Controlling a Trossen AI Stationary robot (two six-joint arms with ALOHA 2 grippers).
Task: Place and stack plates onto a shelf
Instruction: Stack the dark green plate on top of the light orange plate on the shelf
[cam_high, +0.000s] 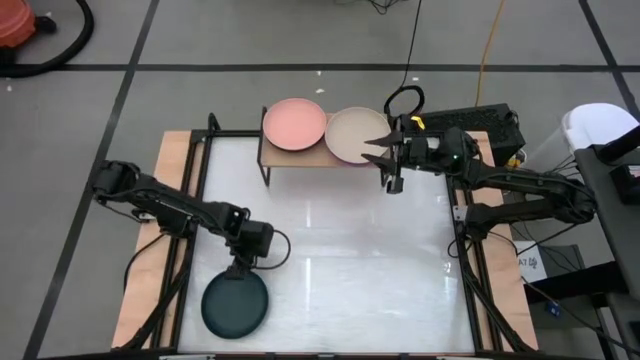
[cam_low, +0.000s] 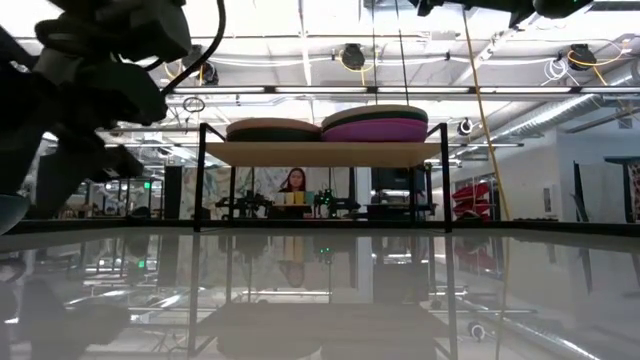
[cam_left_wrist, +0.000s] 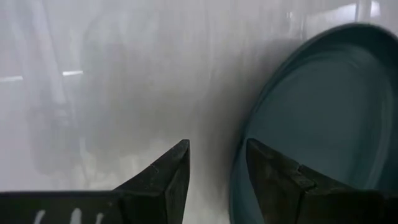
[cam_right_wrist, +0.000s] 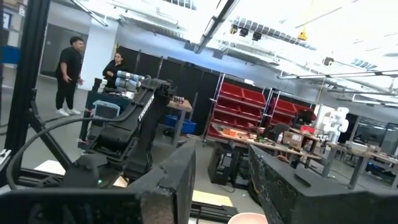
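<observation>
Left claw (cam_high: 239, 272), spread, is straddling the dark teal plate's (cam_high: 234, 305) twelve-o'clock rim; it should be pinching squarely before lifting. Right claw (cam_high: 372, 150), spread, is hovering beside the shelf (cam_high: 268, 157).

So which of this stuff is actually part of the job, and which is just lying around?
Part of the job:
- shelf
- pink plate
- beige plate
- dark teal plate
- left gripper
- right gripper

Just lying around:
- orange vacuum
- yellow cable
</observation>
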